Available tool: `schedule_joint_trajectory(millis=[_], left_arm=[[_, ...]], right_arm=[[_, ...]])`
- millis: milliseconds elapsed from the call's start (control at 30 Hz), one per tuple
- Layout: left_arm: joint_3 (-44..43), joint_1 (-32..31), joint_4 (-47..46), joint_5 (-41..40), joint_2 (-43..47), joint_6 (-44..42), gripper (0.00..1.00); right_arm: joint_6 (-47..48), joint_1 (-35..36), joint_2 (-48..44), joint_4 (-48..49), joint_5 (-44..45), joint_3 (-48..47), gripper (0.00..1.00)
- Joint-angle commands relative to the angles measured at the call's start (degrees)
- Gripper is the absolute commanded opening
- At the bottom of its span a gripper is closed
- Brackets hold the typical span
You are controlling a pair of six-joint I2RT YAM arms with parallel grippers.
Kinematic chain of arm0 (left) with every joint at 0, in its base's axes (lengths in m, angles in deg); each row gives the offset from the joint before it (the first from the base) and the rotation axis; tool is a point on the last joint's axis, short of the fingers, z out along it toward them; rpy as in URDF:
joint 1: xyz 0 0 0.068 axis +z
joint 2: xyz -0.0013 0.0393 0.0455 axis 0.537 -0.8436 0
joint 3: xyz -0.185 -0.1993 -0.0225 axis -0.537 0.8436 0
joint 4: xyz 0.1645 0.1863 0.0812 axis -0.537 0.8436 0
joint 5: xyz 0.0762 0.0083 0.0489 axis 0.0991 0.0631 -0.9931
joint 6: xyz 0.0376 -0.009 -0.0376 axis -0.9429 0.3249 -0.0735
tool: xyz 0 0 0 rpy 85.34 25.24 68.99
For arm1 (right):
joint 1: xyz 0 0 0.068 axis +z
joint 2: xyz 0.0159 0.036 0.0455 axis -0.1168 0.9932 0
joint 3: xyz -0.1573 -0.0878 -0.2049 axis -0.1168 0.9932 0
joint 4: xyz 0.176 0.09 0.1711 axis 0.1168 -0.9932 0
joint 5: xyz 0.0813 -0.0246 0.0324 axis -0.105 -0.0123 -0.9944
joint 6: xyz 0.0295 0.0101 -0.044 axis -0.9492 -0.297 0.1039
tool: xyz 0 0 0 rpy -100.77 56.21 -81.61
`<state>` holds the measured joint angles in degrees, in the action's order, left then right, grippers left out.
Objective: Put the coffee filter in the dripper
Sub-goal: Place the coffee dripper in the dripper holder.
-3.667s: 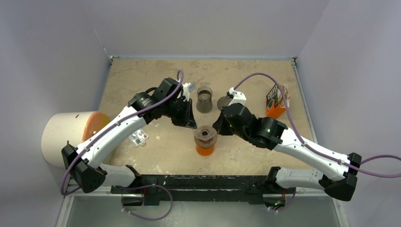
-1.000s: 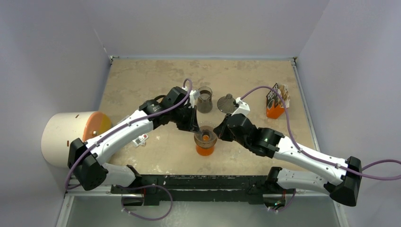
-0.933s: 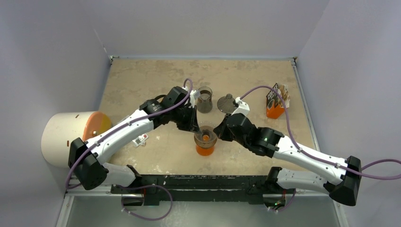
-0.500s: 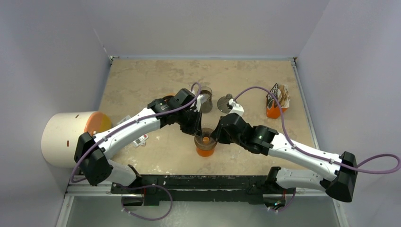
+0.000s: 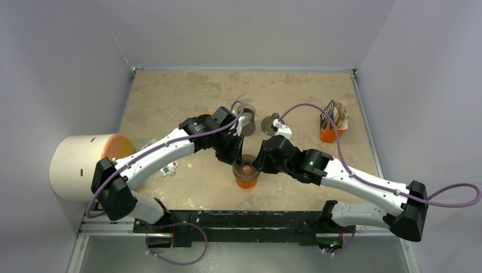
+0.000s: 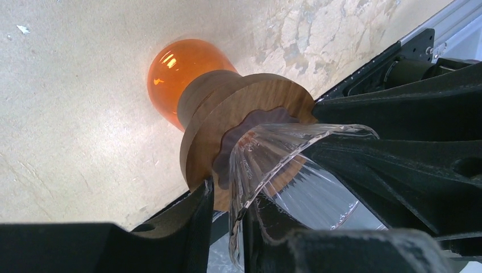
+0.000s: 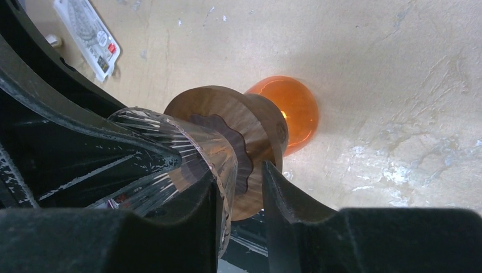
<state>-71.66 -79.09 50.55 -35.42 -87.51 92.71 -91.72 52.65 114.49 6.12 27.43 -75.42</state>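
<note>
Both ajar astride dripper [image 6: 267,153]: left end effector [image 6: 227,210], right end effector [image 7: 240,182]

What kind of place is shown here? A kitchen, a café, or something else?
Probably a robot test cell in a laboratory, not a kitchen: the left arm and right arm are bolted at the edge of a table, plain walls enclose it, and a dripper and coffee packet look like props.
</note>
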Motion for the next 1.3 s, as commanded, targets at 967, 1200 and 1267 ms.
schedule_joint_trajectory(millis=[967,1200,1267], left_arm=[[-10.5,0.3,5.9,-4.4,-2.7,-4.9,0.35],[-13.3,0.6,8.9,-8.2,-2.6,-7.0,0.43],[-14.5,0.7,9.9,-10.2,-2.5,-7.5,0.47]], right_arm=[[8.9,0.2,4.1,-9.0,8.9,-14.0,0.49],[12.0,-0.2,3.0,-13.4,15.2,-17.0,0.55],[13.5,-0.7,2.3,-14.3,17.2,-17.7,0.57]])
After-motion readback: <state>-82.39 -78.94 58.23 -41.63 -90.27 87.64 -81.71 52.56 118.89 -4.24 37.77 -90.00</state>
